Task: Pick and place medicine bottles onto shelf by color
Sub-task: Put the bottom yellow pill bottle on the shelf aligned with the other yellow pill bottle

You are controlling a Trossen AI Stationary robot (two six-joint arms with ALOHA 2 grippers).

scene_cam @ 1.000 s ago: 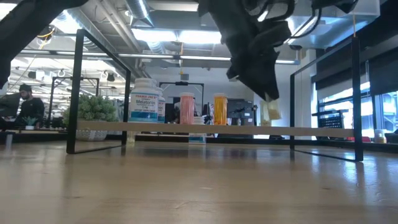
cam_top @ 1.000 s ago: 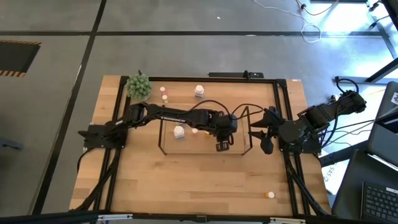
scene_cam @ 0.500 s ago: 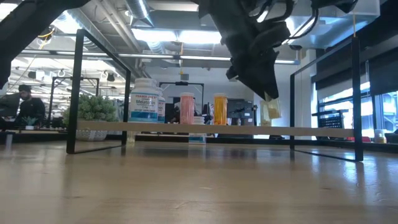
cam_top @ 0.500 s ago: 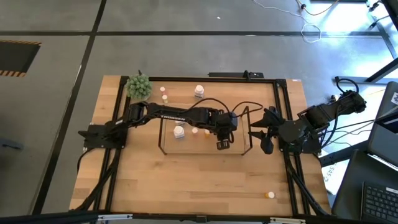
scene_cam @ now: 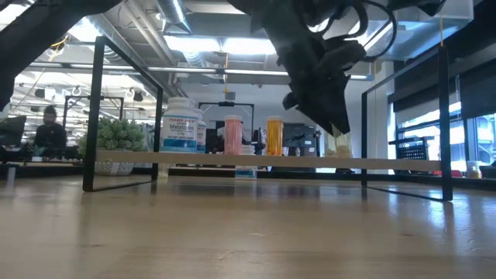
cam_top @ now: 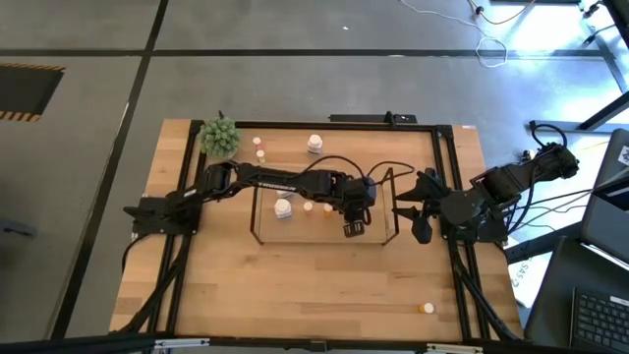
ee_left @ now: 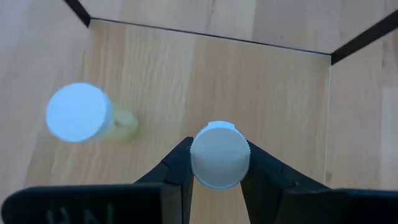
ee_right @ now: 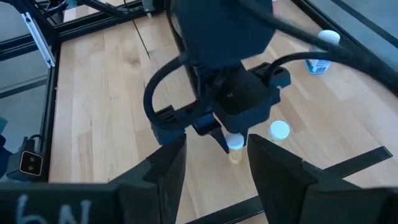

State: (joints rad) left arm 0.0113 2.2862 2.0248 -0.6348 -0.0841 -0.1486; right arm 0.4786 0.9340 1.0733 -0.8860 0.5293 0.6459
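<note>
The shelf point(cam_top: 305, 231), a black wire rack with a light wood board point(scene_cam: 232, 160), stands mid-table. On the board stand two white bottles point(scene_cam: 182, 124), a pink one point(scene_cam: 232, 134) and an orange one point(scene_cam: 274, 136). My left gripper point(cam_top: 352, 229) reaches over the shelf's right part, shut on a small cream bottle point(scene_cam: 339, 144) with a white cap, just above the board. A white-capped bottle point(ee_left: 78, 112) stands close beside it. My right gripper point(ee_right: 211, 186) waits open beyond the shelf's right end, with nothing between its fingers. My left gripper pinches the cream bottle's white cap point(ee_left: 219, 155) between its two fingers point(ee_left: 177, 165), one on each side. The fingers slant down from above. The bottle hangs upright below them, its body point(ee_right: 236, 155) close over the shelf board; whether it touches the board, I cannot tell.
On the far part of the table are a green round plant point(cam_top: 220, 136), a white bottle point(cam_top: 314, 145) and two small bottles point(cam_top: 258, 147). One orange bottle point(cam_top: 427, 308) stands near the front right corner. The shelf's upright black loop ends point(scene_cam: 443, 116) flank the held bottle.
</note>
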